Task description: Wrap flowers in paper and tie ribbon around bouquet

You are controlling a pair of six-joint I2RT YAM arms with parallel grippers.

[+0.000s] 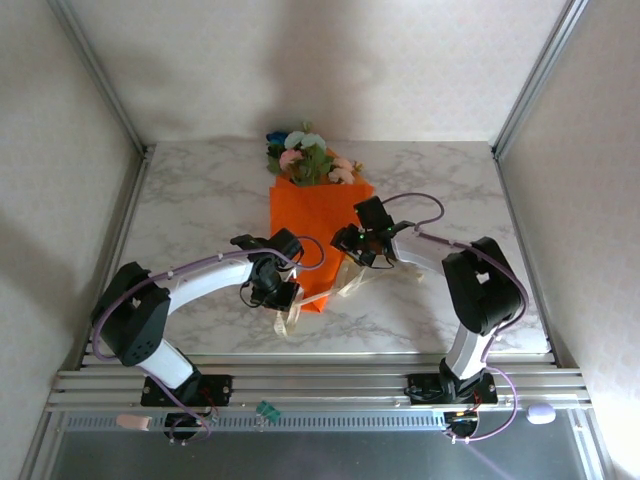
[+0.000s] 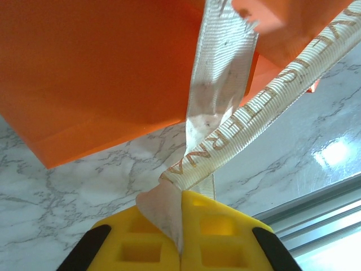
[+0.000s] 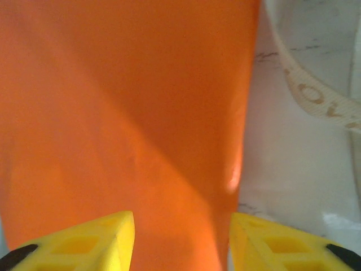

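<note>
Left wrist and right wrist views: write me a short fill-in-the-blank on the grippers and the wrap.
The left gripper is ____ on the ribbon.
The right gripper stands ____ above the paper.
The paper around the flowers is coloured ____.
Missing words: shut; open; orange.

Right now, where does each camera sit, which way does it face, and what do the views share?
Top external: above and behind the arms, looking down on table and bouquet.
Left wrist: on left gripper, shut on ribbon, facing paper.
Right wrist: on right gripper, open, over paper.
Shared: both wrist views show paper and ribbon.
</note>
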